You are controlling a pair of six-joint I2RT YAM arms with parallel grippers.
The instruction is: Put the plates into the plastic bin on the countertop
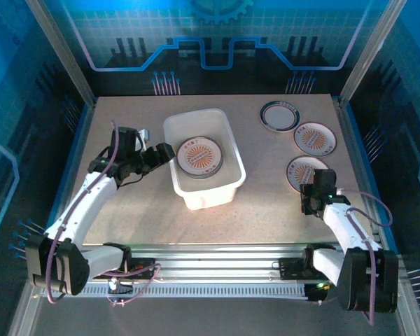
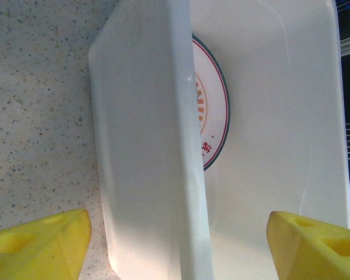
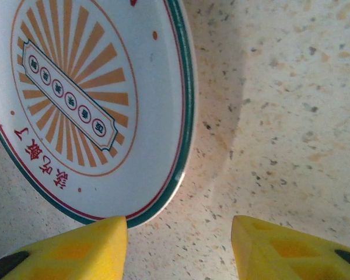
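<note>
The white plastic bin (image 1: 208, 197) stands mid-countertop (image 1: 266, 217) with a stack of orange-patterned plates (image 1: 200, 156) inside. My left gripper (image 1: 164, 152) is open, and its yellow fingers (image 2: 41, 245) straddle the bin's left wall (image 2: 140, 146). A plate (image 2: 213, 105) shows just past that wall. Three more plates lie at the right: a green-rimmed one (image 1: 280, 115), an orange one (image 1: 315, 138) and a nearer orange one (image 1: 301, 168). My right gripper (image 1: 309, 187) is open at that nearest plate's (image 3: 87, 99) near edge. Its left finger (image 3: 76, 251) is at the rim, with bare countertop between the fingers.
Blue edges and metal rails frame the table, with a rail (image 1: 217, 252) along the near edge between the arm bases. The blue back panel (image 1: 217, 49) rises behind. Bare beige surface (image 1: 126, 210) lies left of and in front of the bin.
</note>
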